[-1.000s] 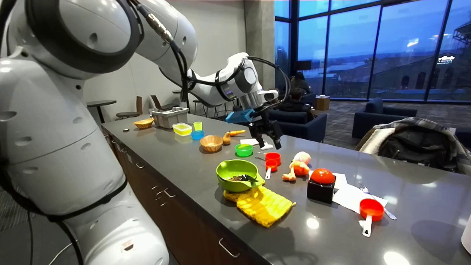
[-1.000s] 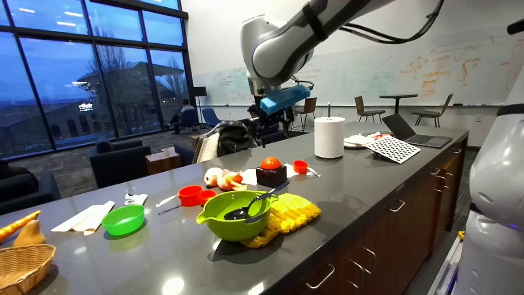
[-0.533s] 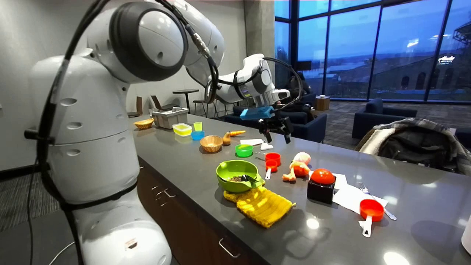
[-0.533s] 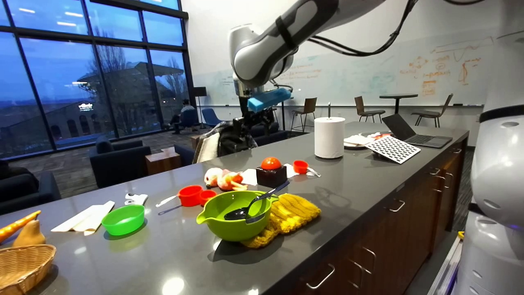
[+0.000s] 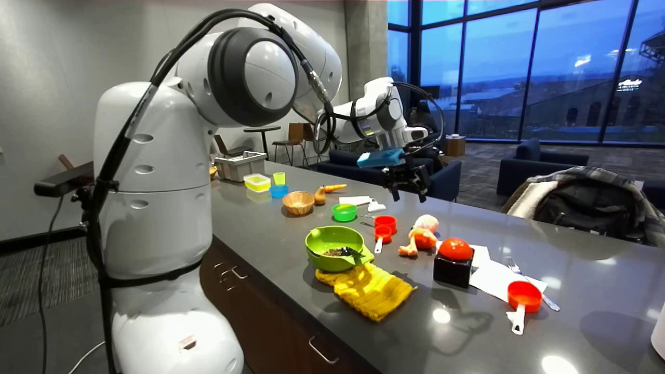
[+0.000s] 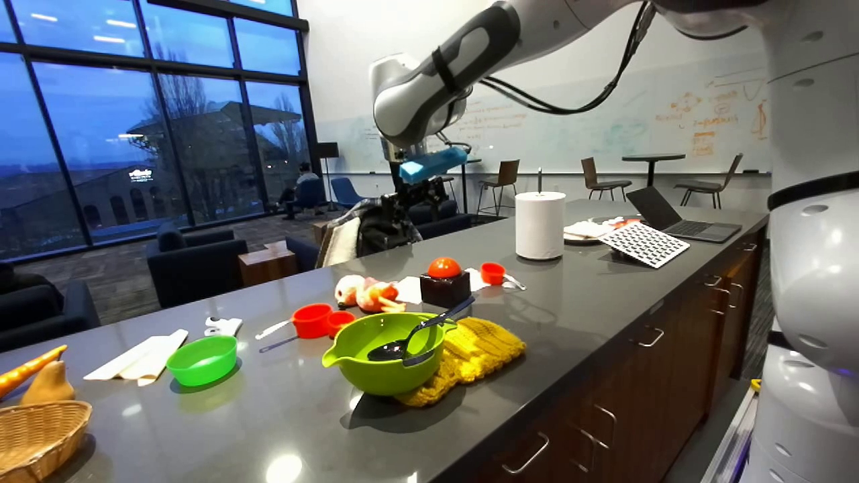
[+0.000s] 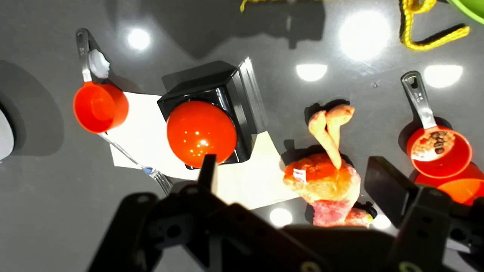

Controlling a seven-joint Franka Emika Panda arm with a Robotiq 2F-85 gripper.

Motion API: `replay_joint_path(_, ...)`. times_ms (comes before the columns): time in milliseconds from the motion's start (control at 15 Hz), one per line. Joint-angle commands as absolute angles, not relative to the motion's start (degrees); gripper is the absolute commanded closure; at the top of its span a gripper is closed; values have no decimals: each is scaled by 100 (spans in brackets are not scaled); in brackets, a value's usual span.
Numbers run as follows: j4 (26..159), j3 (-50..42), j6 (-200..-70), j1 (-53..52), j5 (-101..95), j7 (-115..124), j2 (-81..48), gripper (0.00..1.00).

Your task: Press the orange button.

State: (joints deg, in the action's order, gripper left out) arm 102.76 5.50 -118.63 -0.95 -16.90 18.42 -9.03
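The orange button [image 5: 455,249], a round dome on a black square base, stands on the counter in both exterior views [image 6: 444,267]. In the wrist view the button [image 7: 201,134] lies left of centre. My gripper [image 5: 409,197] hangs high above the counter, apart from the button. In the wrist view the gripper [image 7: 293,166] is open, with a wide gap and nothing held between its fingers. The tip of the left finger [image 7: 207,172] overlaps the dome's lower edge in the picture. The pink and orange plush toy [image 7: 321,181] shows below the gap.
Red measuring cups [image 7: 101,107] lie on both sides of the button. A white napkin [image 7: 245,181] and a fork [image 7: 160,179] lie beside it. A green bowl [image 5: 335,246] with a black spoon stands on a yellow cloth [image 5: 374,293]. A paper towel roll [image 6: 539,225] stands farther along.
The arm has swung across, so my open gripper has moved right in an exterior view and left in an exterior view. The button and the other objects on the counter have not moved.
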Motion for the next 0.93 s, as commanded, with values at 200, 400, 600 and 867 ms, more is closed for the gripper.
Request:
replay_joint_path(200, 10209, 348, -11693, -265, -1645, 1694, -900, 0)
replay_joint_path(400, 10172, 274, -11599, -244, -1650, 1475, -906, 0)
replay_joint_path(600, 10104, 195, -11565, -174, -1494, 1167, -968, 0)
replay_joint_path(867, 9955, 103, -11591, -79, -1093, 659, -1127, 0)
